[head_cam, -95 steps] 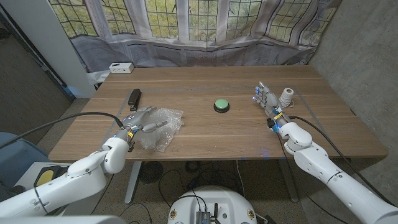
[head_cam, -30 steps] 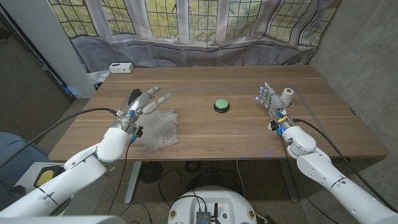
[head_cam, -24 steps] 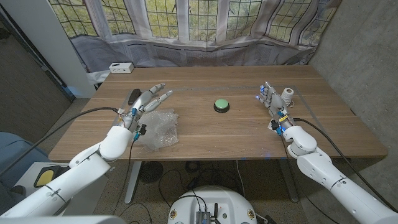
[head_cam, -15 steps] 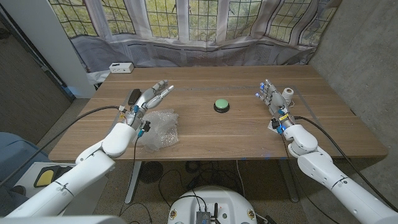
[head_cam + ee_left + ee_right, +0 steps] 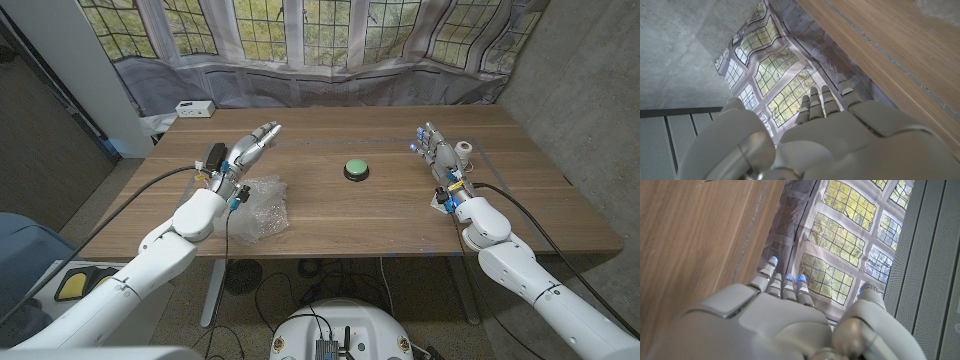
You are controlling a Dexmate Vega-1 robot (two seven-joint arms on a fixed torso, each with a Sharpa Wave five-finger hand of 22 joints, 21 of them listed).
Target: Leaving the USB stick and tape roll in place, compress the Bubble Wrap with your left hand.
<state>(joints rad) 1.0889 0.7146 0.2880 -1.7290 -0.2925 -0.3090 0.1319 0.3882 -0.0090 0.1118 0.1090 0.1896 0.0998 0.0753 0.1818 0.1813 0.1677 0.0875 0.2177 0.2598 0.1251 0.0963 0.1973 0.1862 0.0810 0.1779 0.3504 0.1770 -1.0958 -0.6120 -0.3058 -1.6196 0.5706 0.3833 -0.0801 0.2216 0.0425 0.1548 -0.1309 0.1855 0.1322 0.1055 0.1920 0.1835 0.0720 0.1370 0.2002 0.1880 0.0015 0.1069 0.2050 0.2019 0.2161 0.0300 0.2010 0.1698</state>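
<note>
Our left hand [image 5: 243, 152] hangs above the counter [image 5: 340, 210] with fingers spread and holding nothing, lifted clear of the crumpled Bubble Wrap [image 5: 258, 207] lying just below it. The USB stick [image 5: 214, 155] sits beside it, probably untouched, as the task asks.

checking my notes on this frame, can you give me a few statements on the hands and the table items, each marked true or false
1. The left hand presses the bubble wrap. False: it is raised, fingers extended, holding nothing.
2. The green button sits near the table's middle. True.
3. The tape roll lies beside the left hand. False: it is by the right hand.
4. The right hand holds nothing. True.
5. The USB stick lies on the bubble wrap. False: it lies beyond it.
</note>
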